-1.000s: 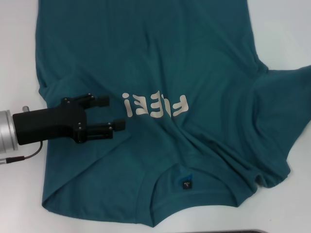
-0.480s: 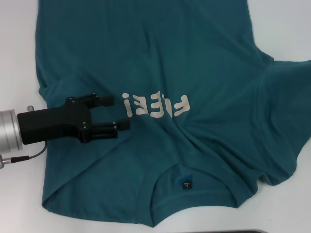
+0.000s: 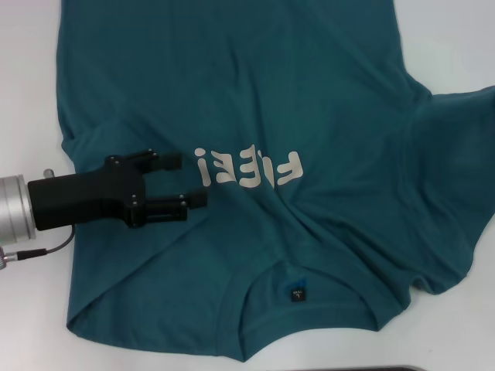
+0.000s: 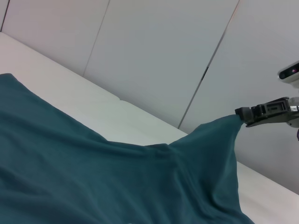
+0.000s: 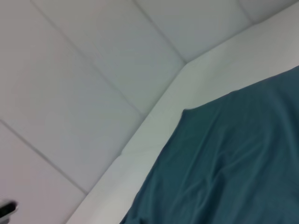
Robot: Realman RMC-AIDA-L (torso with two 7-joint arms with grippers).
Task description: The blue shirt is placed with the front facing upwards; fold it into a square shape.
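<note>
The dark teal-blue cotton T-shirt (image 3: 309, 100) is spread on the white table (image 3: 27, 93) (collar nearest), the black left gripper (image 3: 188, 180) held open over its left chest, while the right gripper (image 4: 254, 115) pinches its far-right sleeve aloft.

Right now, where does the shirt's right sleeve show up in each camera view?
Head view: the right sleeve of the blue shirt spreads off the right edge.
Left wrist view: the right gripper lifts the sleeve tip.
Right wrist view: only teal cloth; sleeve not identifiable.
Shared landmark: the white table.
</note>
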